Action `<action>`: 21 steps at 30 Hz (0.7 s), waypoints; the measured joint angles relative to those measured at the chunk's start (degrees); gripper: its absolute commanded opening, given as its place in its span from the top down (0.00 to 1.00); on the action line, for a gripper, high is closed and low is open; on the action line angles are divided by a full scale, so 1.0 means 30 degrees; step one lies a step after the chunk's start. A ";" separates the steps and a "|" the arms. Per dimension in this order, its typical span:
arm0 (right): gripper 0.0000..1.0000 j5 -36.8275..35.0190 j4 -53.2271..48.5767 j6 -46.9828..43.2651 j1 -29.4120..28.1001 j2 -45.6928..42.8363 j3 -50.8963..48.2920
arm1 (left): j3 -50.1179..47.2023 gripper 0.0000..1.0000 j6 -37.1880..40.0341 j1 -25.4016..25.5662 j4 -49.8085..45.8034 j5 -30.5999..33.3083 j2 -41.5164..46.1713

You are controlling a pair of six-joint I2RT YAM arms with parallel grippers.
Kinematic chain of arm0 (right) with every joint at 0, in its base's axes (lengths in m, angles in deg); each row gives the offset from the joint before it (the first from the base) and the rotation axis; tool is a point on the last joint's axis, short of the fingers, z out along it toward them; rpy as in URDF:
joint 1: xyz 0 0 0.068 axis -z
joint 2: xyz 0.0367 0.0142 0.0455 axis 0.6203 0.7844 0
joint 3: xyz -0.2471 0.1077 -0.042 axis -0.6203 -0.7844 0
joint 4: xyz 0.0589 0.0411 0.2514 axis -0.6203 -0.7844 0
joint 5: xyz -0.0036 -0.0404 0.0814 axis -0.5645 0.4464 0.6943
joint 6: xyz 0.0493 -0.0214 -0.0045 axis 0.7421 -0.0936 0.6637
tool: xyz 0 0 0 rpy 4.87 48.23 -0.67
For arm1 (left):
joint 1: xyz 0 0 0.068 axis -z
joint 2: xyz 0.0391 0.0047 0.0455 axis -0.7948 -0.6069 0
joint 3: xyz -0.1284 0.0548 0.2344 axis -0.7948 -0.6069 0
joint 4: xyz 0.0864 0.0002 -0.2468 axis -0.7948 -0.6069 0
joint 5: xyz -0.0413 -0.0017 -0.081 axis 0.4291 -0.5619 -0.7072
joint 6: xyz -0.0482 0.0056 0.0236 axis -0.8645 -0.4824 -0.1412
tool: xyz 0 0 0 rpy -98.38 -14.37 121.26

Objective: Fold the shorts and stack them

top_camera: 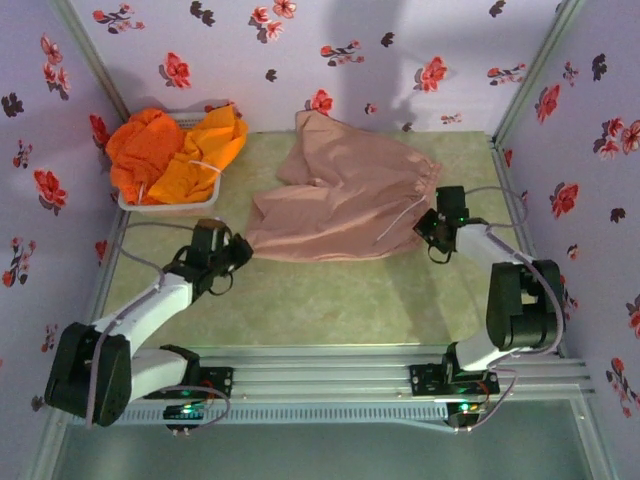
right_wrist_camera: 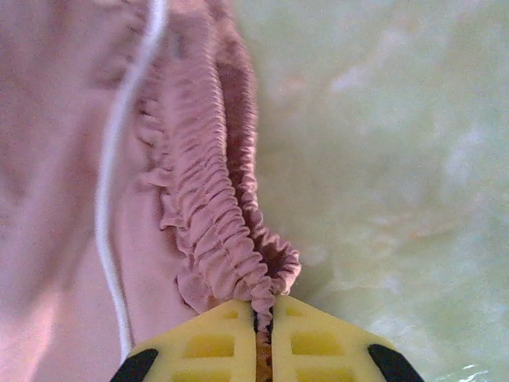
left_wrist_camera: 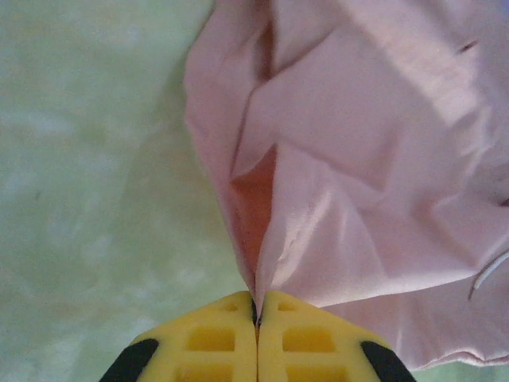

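We see the pink shorts (top_camera: 340, 200) spread mid-table, the orange shorts (top_camera: 170, 150) heaped at ten o'clock. Our left gripper (left_wrist_camera: 256, 314) is clamped tight on the pink pair's eight o'clock corner, our right gripper (right_wrist_camera: 263, 314) likewise on the waistband (right_wrist_camera: 215, 199) at three

Basket (top_camera: 133, 205) back left — shorts (top_camera: 340, 195) spread to its right.

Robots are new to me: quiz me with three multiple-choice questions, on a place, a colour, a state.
1. Where do the orange shorts lie? A in the white basket; B on the floor; C under an arm.
2. Drawstring colour on the pink-beige shorts? A black; B white; C red.
3. The left claw and right claw are? A both open; B both shut on the pink-beige shorts; C one open.
A: orange heap sits in the basket. B: white cord. B: each claw pinches the fabric.
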 measured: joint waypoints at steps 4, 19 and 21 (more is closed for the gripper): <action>1.00 0.0379 -0.1188 -0.0576 0.0000 -0.1974 0.2477 | 0.4065 1.00 0.1479 -0.0736 -0.2127 0.0007 0.0918; 1.00 0.1195 -0.3249 -0.2441 -0.0007 -0.6171 1.0790 | 1.8797 1.00 0.6856 -0.1836 -0.8429 0.0131 0.0809; 1.00 0.1341 -0.3592 -0.2535 -0.0007 -0.6404 1.0739 | 1.8950 1.00 0.7220 -0.1836 -0.8939 0.0124 0.0911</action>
